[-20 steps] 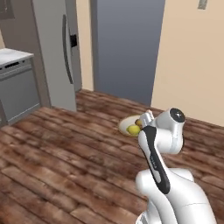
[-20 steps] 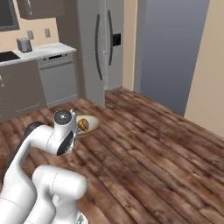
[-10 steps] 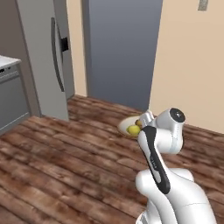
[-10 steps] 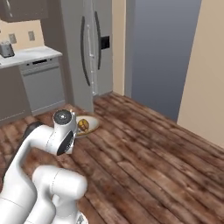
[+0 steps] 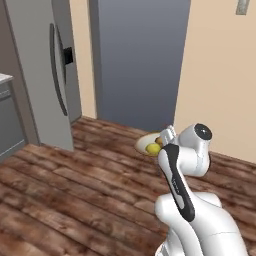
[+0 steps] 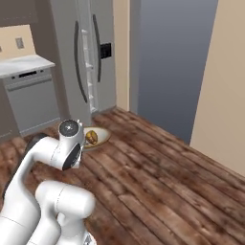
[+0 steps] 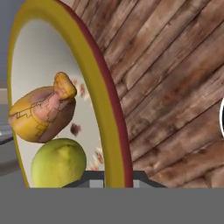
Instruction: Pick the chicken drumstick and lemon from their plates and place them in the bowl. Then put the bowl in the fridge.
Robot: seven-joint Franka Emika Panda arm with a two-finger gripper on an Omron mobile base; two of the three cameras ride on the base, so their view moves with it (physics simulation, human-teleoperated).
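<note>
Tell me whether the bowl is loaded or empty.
Loaded. The hand view shows the bowl holding both the drumstick and the lemon against its speckled inside.

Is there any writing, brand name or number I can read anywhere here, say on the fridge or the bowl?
None can be read.
The fridge: no brand or label, just a dark panel on its door.
The bowl: no text; only speckles inside.
The grey cabinet: dark marks on its top strip, too small to read.
</note>
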